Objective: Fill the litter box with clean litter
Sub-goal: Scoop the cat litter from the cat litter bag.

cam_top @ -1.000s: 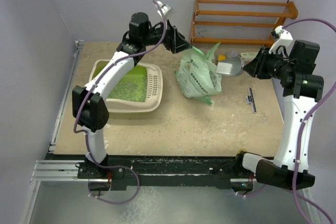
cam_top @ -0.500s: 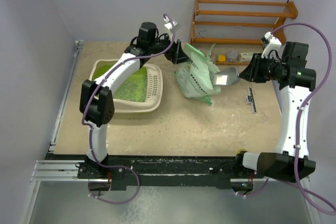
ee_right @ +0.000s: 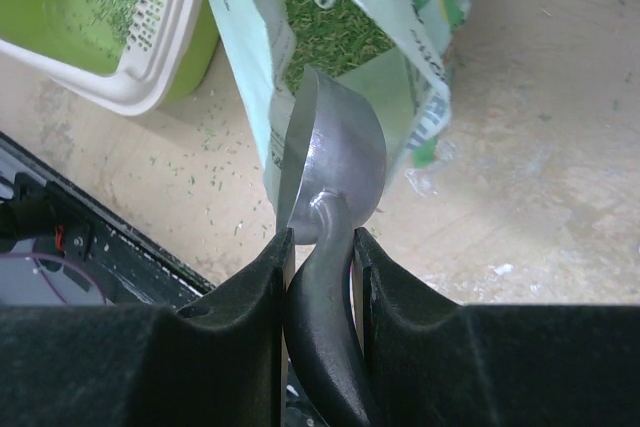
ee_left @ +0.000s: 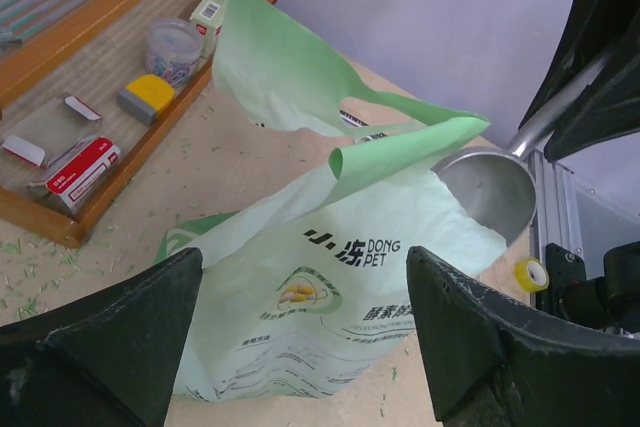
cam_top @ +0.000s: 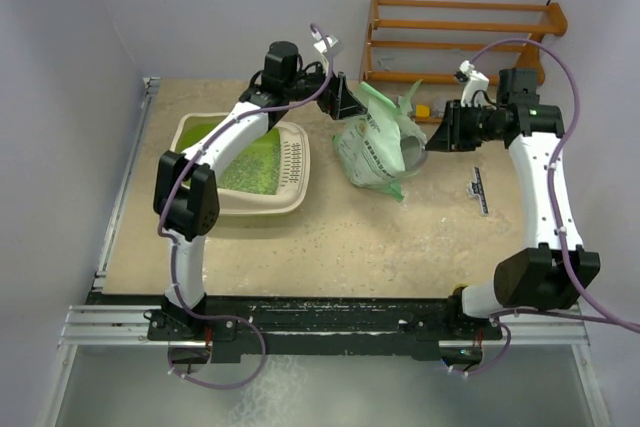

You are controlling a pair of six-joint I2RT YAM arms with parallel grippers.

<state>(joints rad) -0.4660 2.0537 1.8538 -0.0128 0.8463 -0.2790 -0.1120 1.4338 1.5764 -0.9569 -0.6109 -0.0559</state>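
Observation:
The litter box (cam_top: 298, 159) sits left of centre, with green litter (cam_top: 255, 175) on its lime floor. A pale green printed bag (cam_top: 372, 150) stands right of it, mouth open. My left gripper (cam_top: 345, 100) hovers at the bag's upper left edge. In the left wrist view it (ee_left: 310, 347) is open wide, and the bag (ee_left: 330, 287) sits ahead between the fingers, ungripped. My right gripper (ee_right: 320, 247) is shut on the dark handle of a metal scoop (ee_right: 335, 157). The scoop's bowl (cam_top: 414, 152) is at the bag's mouth, above the litter (ee_right: 330, 27) inside.
A wooden rack (cam_top: 460, 37) lines the back wall and holds small boxes and a jar (ee_left: 172, 47). A black strip (cam_top: 480, 190) lies on the table to the right of the bag. Green crumbs speckle the tabletop near the litter box (ee_right: 165, 42).
My right arm swung left and carried the scoop to the bag's mouth. My left gripper lowered to the bag's upper edge and opened slightly wider.

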